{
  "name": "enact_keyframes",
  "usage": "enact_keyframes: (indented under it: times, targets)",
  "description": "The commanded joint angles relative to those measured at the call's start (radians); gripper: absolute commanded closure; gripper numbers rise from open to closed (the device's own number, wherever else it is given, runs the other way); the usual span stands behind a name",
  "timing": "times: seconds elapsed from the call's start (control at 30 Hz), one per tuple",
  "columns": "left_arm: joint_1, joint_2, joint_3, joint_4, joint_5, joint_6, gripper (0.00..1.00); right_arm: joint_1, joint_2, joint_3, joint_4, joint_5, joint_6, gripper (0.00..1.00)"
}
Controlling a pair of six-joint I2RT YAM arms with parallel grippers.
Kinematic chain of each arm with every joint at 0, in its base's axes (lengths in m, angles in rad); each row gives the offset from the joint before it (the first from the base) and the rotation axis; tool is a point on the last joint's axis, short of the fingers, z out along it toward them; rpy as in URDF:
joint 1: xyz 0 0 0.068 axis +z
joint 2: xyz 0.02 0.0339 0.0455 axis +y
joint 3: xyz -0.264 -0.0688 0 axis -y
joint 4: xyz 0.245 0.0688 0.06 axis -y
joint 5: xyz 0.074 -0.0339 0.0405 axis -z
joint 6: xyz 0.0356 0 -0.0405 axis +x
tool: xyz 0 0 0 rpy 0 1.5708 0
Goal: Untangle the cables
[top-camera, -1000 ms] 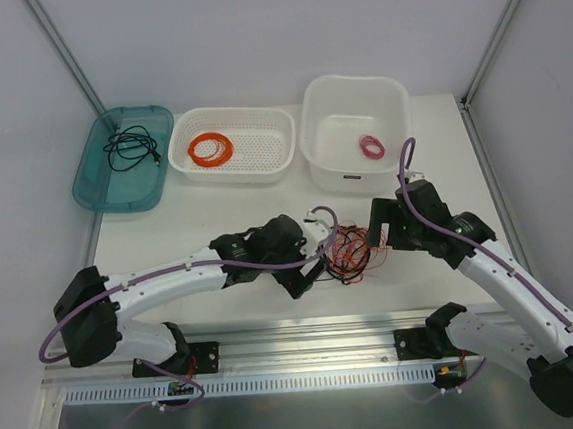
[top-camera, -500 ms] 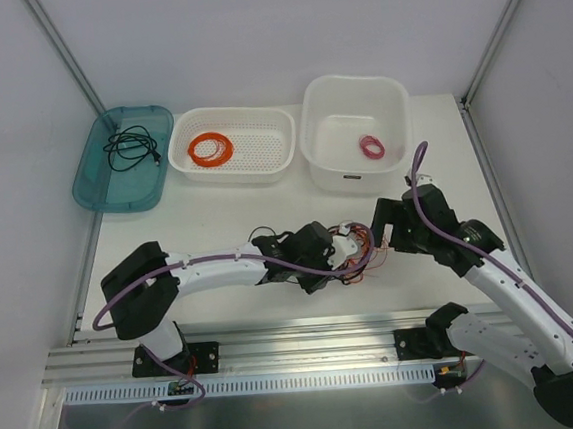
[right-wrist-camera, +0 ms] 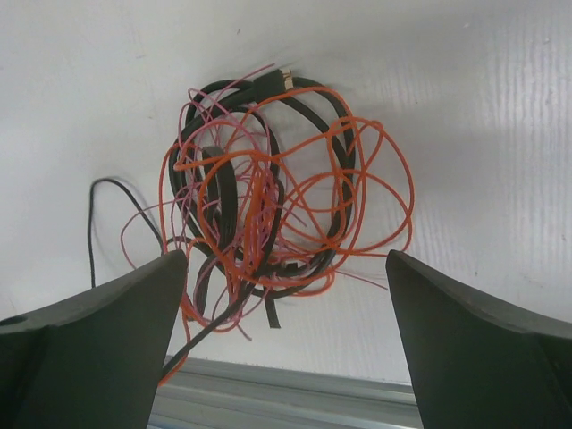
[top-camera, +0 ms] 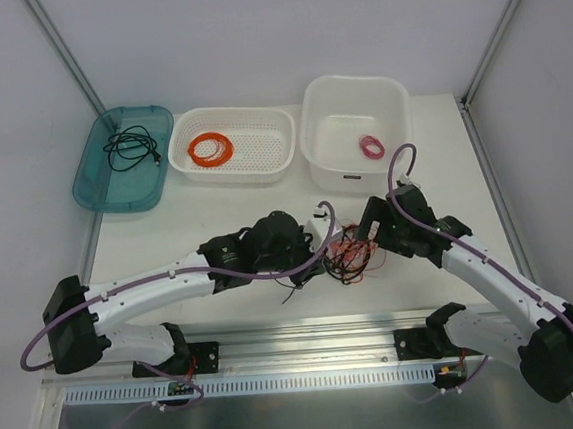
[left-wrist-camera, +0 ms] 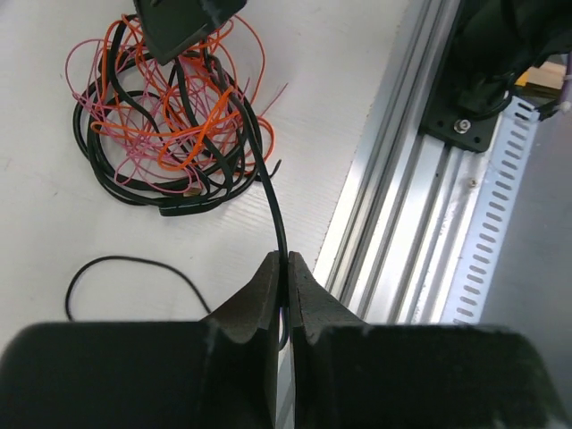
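The cables (top-camera: 351, 253) lie as a loose tangle of black, orange and pink wires on the white table, between the two grippers. In the left wrist view the cables (left-wrist-camera: 170, 125) sit at the upper left, and one black strand (left-wrist-camera: 273, 201) runs down from them into my left gripper (left-wrist-camera: 286, 261). That gripper is shut on the strand, near the table's front edge. My left gripper (top-camera: 306, 261) sits just left of the tangle. My right gripper (right-wrist-camera: 286, 259) stands wide open above the cables (right-wrist-camera: 268, 206), nothing between its fingers. From above, my right gripper (top-camera: 363, 234) hovers at the tangle's upper right.
At the back stand a teal tray (top-camera: 93, 179) with a black cable (top-camera: 130, 148), a white perforated basket (top-camera: 267, 164) with a neat orange coil (top-camera: 210, 148), and a white tub (top-camera: 324, 156) with a small pink coil (top-camera: 372, 147). An aluminium rail (left-wrist-camera: 393, 223) borders the near edge.
My left gripper has closed on a black strand of the tangle, and its arm has shifted beside it. My right gripper stays open and has moved slightly toward the tangle.
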Motion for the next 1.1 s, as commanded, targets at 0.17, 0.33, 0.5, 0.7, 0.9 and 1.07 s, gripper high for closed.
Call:
enact_keyframes:
  times: [0.17,0.33,0.5,0.7,0.9,1.07]
  targets:
    - [-0.002,-0.165,0.057,-0.037,0.057,-0.038,1.00,-0.011,0.144,-0.029,0.199,-0.034,0.061,0.05]
    - [0.006,-0.245,0.103,-0.051,0.015,-0.041,1.00,-0.011,0.247,-0.065,0.254,-0.050,0.090,0.30]
    - [0.061,-0.341,0.177,-0.064,-0.030,-0.062,1.00,-0.033,0.278,-0.092,0.245,-0.037,0.101,0.48]
    - [0.164,-0.427,0.321,-0.116,-0.127,-0.067,1.00,-0.068,0.263,-0.112,0.194,0.001,0.092,0.70]
    - [0.235,-0.432,0.515,-0.187,-0.209,-0.044,1.00,-0.103,0.249,-0.131,0.161,0.022,0.077,0.81]
    - [0.236,-0.423,0.673,-0.201,-0.231,-0.024,1.00,-0.120,0.249,-0.137,0.116,0.055,0.070,0.81]
